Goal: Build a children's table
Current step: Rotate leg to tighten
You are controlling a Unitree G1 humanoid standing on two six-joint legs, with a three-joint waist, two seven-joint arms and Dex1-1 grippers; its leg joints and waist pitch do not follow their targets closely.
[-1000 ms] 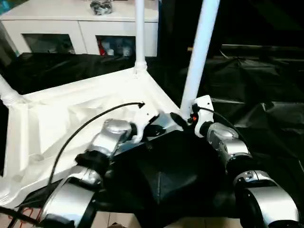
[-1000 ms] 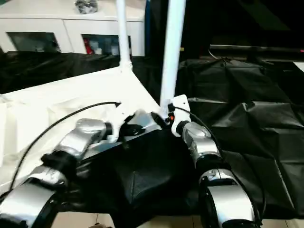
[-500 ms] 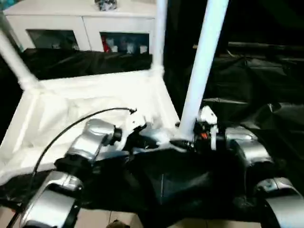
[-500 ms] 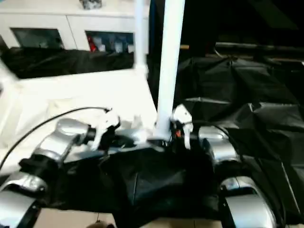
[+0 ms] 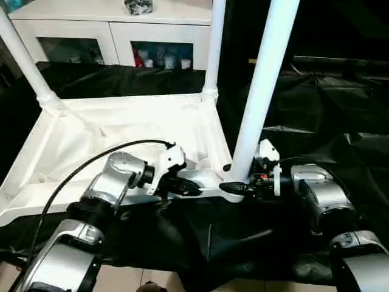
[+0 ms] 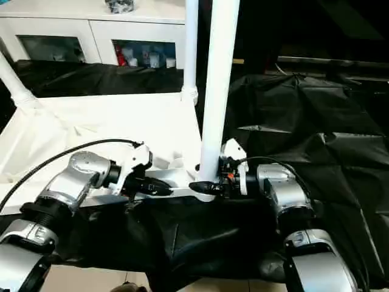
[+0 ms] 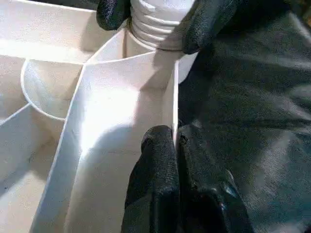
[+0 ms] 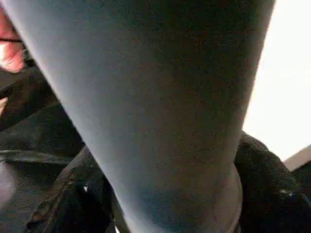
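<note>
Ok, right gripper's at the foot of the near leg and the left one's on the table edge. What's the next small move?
Probably turn the near leg further with the right gripper. Its fingers straddle the leg's base at the corner socket, and the left wrist view shows threads above the socket, so it looks not fully seated. The left gripper, pinched on the tabletop edge wall, can brace it.

The table top (image 5: 121, 131) and its legs (image 5: 261, 91) are plain white, the tool fingers (image 7: 160, 165) black, the forearms (image 5: 112, 179) silver, the sheet (image 5: 322, 109) under them glossy black, and the cabinet (image 5: 109, 30) beyond the tools white.
</note>
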